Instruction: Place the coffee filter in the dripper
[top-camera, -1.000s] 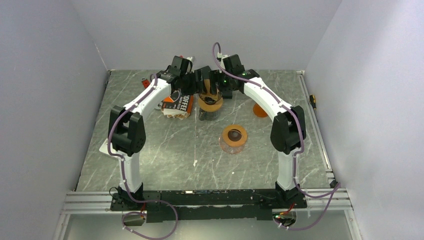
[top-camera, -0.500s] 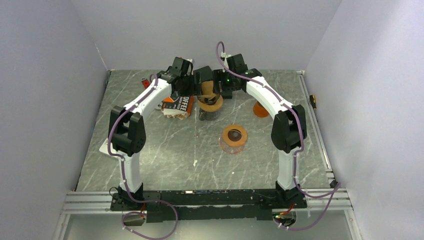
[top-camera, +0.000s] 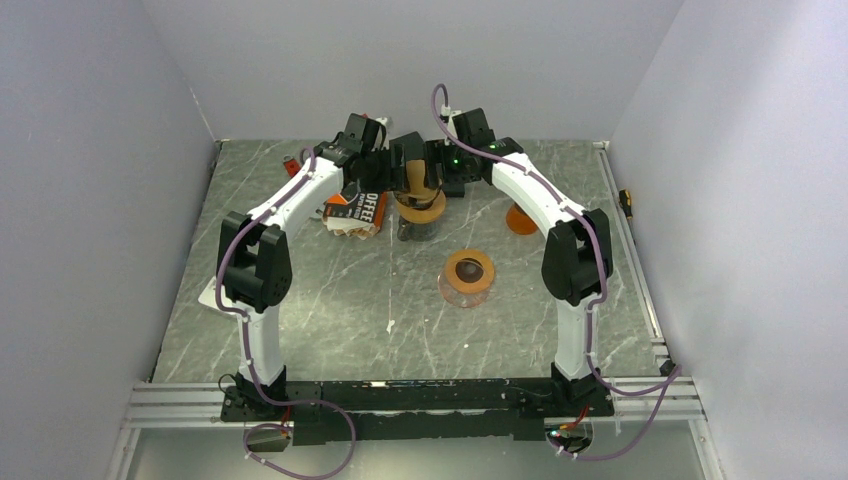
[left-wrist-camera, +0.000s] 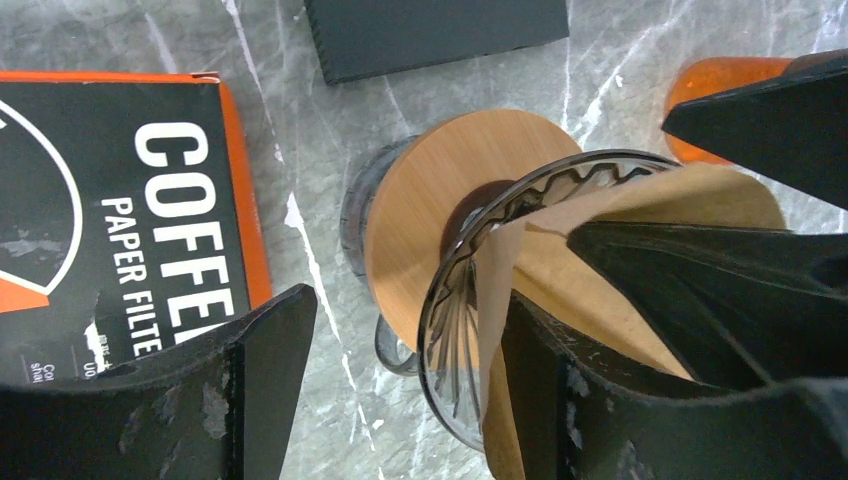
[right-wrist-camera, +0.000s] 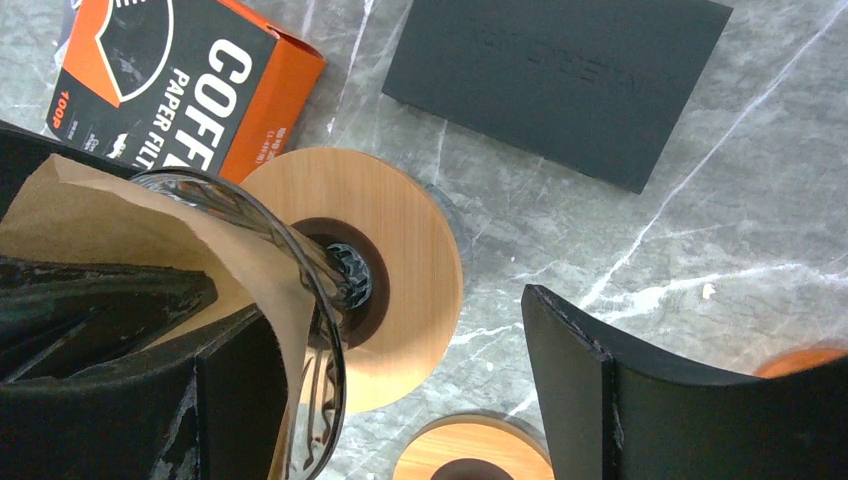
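At the far middle of the worktop (top-camera: 330, 290), the filter (left-wrist-camera: 545, 265) sits mouth-up inside the dripper (left-wrist-camera: 445, 330). The left end effector (left-wrist-camera: 405, 310) and right end effector (right-wrist-camera: 390, 320) stand open, holding nothing. Each straddles the rim, one finger inside the paper, equally near.

Robotics lab test cell: a grey marble-patterned tabletop (top-camera: 340, 290) is boxed in on three sides by plain pale lilac-grey walls (top-camera: 90, 200). Two white-and-black jointed robot arms (top-camera: 265, 270), trailing purple cables (top-camera: 434, 100), are bolted to a silver aluminium rail (top-camera: 180, 405) at the near edge. The household items (laid out like props) are coffee gear, including a clear ribbed dripper (left-wrist-camera: 450, 340) and an orange-and-black cardboard filter box (left-wrist-camera: 110, 200).
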